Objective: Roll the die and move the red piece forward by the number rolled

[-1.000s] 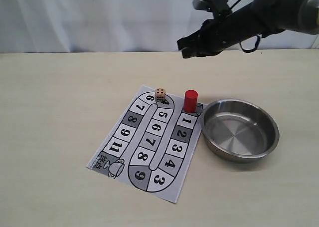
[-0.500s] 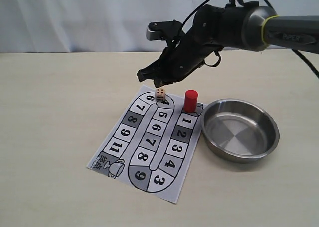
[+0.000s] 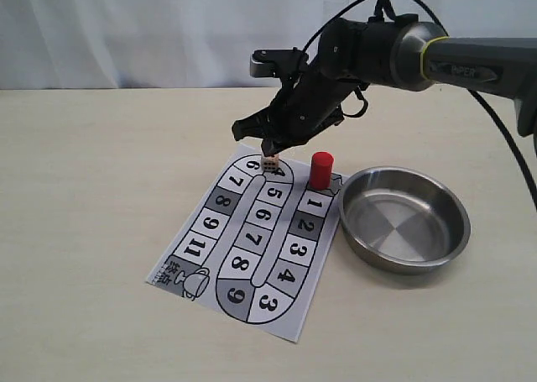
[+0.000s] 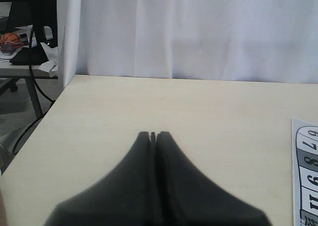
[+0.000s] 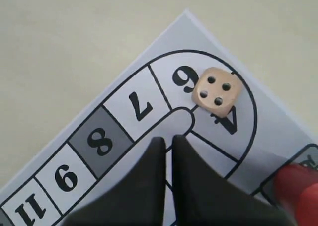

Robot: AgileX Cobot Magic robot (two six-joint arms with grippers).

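Four pips atop tan wooden die [image 5: 217,93] (on flat paper board [image 5: 124,104]); right claw [image 5: 168,140] closed nearby; left claw [image 4: 153,135] closed.

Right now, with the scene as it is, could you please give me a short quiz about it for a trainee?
1. How many pips show on the top face of the die?
2. True or false: the red piece stands upright on the paper board.
3. Which is nearer to the metal bowl: A) the die, B) the red piece?
Key: 1) four; 2) true; 3) B.
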